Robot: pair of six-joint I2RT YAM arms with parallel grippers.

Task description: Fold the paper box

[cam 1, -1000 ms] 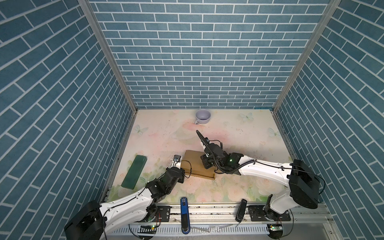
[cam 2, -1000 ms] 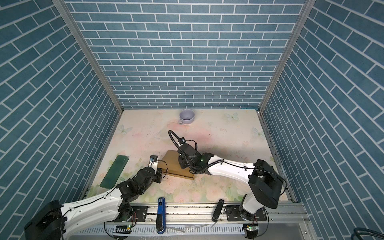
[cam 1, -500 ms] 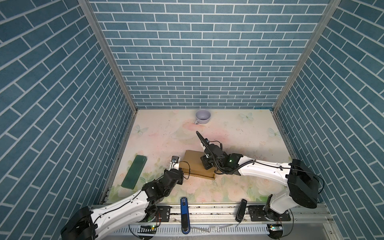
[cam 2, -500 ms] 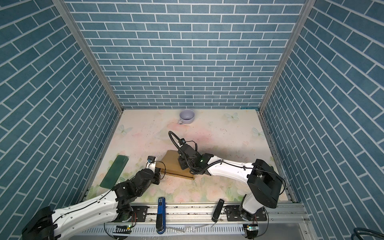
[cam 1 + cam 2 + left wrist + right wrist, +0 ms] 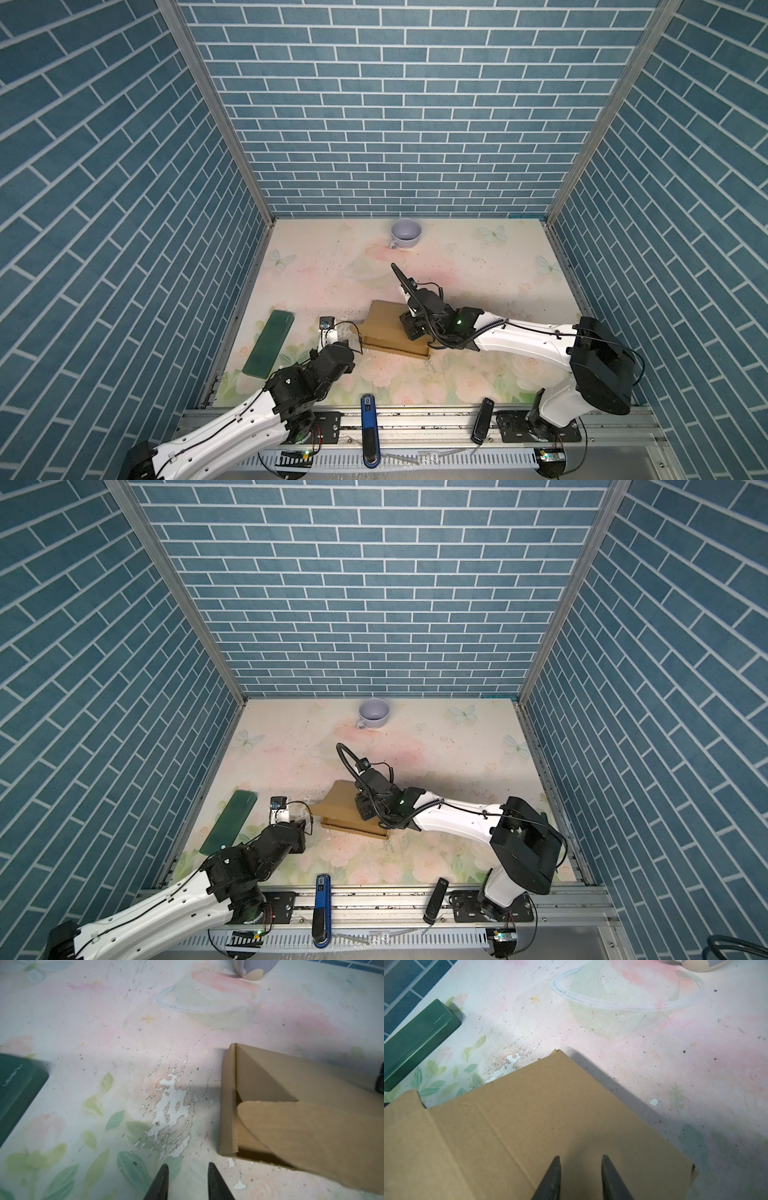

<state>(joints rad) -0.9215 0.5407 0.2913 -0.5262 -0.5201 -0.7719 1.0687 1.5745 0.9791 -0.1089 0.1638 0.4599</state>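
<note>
Your left gripper (image 5: 187,1165) shows jaws narrowly parted and empty over bare table (image 5: 104,1043). In the last second it has opened and drawn back from the left edge of the paper box (image 5: 384,328). The right gripper (image 5: 580,1157) has its jaws narrowly apart too, tips down on the lid and clamping nothing. The box sits mid-table toward the front, lid lowered, with its rounded front flap (image 5: 311,1136) riding untucked above the open front. Likely next: push that flap in. A dark green case (image 5: 270,349) lies well to the left.
</note>
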